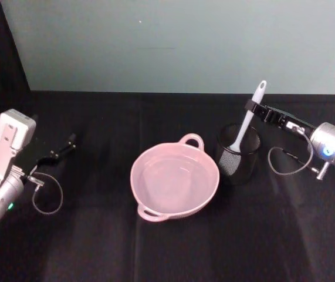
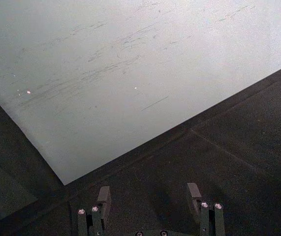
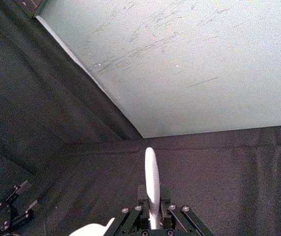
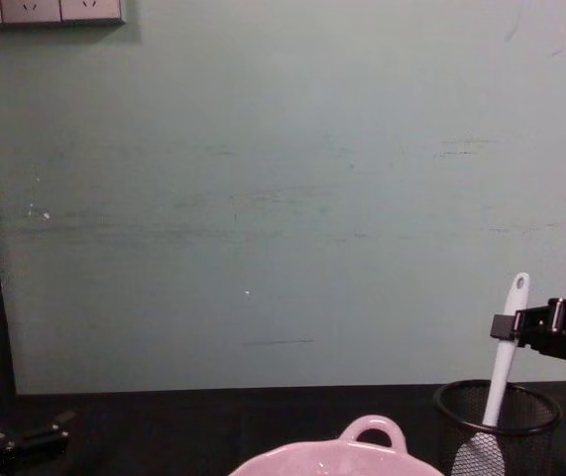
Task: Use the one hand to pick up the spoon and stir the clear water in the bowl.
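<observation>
The white spoon (image 1: 248, 122) stands tilted in a black wire-mesh cup (image 1: 238, 154), its head down inside and its holed handle tip up. My right gripper (image 1: 251, 107) reaches in from the right and is shut on the upper handle. In the chest view the right gripper (image 4: 506, 325) clamps the spoon (image 4: 502, 382) above the cup (image 4: 496, 428). The right wrist view shows the spoon handle (image 3: 151, 179) pinched between the fingers. The pale pink bowl (image 1: 151, 194) with clear water sits left of the cup, at the table's middle. My left gripper (image 1: 66, 145) rests open at the far left.
The table is covered in black cloth (image 1: 97, 247), with a pale green wall (image 1: 179, 41) behind it. The cup stands close to the bowl's right rim. A loose cable loop (image 1: 287, 160) hangs under the right wrist. Open cloth lies in front of the bowl.
</observation>
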